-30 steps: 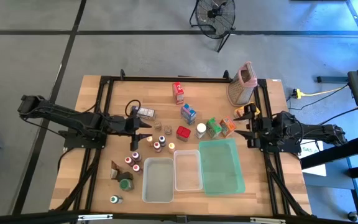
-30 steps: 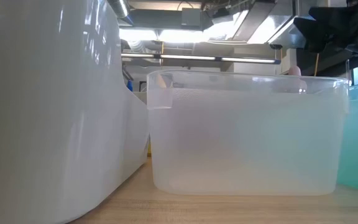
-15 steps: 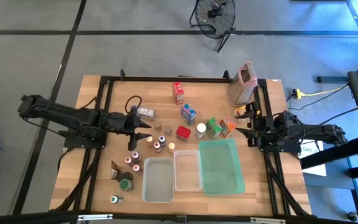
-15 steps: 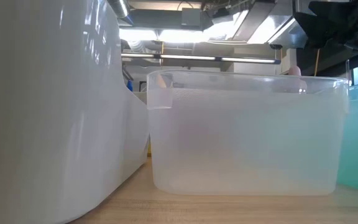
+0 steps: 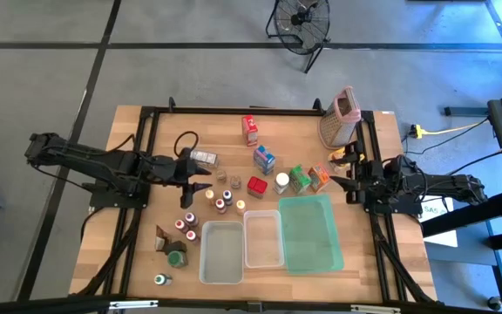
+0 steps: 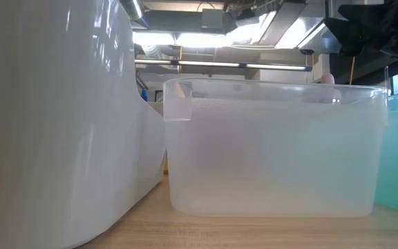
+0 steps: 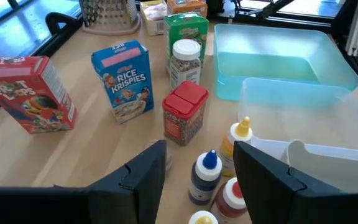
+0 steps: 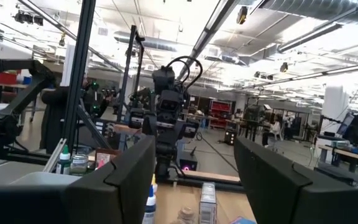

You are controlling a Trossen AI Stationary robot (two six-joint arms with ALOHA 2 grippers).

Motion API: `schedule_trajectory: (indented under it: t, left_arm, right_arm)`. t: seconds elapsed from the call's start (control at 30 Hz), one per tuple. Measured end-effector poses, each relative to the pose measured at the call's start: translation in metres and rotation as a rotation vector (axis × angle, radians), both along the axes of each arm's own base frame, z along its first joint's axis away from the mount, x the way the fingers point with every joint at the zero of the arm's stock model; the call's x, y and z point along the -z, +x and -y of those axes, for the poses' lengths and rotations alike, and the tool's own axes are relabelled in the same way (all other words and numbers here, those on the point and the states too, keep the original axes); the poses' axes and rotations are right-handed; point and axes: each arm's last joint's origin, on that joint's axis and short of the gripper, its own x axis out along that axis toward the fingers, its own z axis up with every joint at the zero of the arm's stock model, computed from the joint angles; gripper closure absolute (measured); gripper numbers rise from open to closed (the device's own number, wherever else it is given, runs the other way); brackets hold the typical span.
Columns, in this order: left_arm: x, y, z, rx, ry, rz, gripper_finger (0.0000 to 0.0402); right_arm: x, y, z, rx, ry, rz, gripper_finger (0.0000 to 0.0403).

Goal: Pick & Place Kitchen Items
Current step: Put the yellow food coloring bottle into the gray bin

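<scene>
Hovering over the table, both arms ready for sorting: left gripper (image 5: 204, 181) released over small bottles (image 5: 219, 202), right gripper (image 5: 338, 173) released near cartons (image 5: 309, 178).

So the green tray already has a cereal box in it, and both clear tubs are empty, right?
Not quite. The high view shows the green tray empty too; the cartons stand on the table beyond it. Both clear tubs are empty, as you said.

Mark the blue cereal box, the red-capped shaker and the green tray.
blue cereal box (image 7: 124, 79): left wrist view, front face.
red-capped shaker (image 7: 185, 99): left wrist view, red cap.
green tray (image 7: 347, 73): left wrist view, rim.
</scene>
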Motion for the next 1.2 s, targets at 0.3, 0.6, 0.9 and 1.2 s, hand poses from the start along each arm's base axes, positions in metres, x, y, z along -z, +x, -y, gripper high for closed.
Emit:
schedule_trajectory:
  t: [0.3,0.6,0.9,1.2]
  left_arm:
    - [0.0000,0.0000,0.0001,0.001,-0.001,0.000,0.0219]
    - [0.0000,0.0000,0.0001,0.002,-0.001,0.000,0.0219]
    - [0.0000,0.0000,0.0001,0.002,-0.002,0.000,0.0219]
    - [-0.0002,0.0000,0.0001,0.002,-0.002,0.001,0.0219]
  right_arm:
    - [-0.0009,-0.0003,0.0000,0.000,-0.001,0.010,0.0181]
    - [-0.0008,-0.0003,0.0000,-0.001,-0.001,0.009,0.0181]
    - [-0.0008,-0.0003,0.0000,-0.001,-0.001,0.009,0.0181]
    - [-0.0008,-0.0003,-0.0001,-0.002,-0.001,0.009,0.0181]
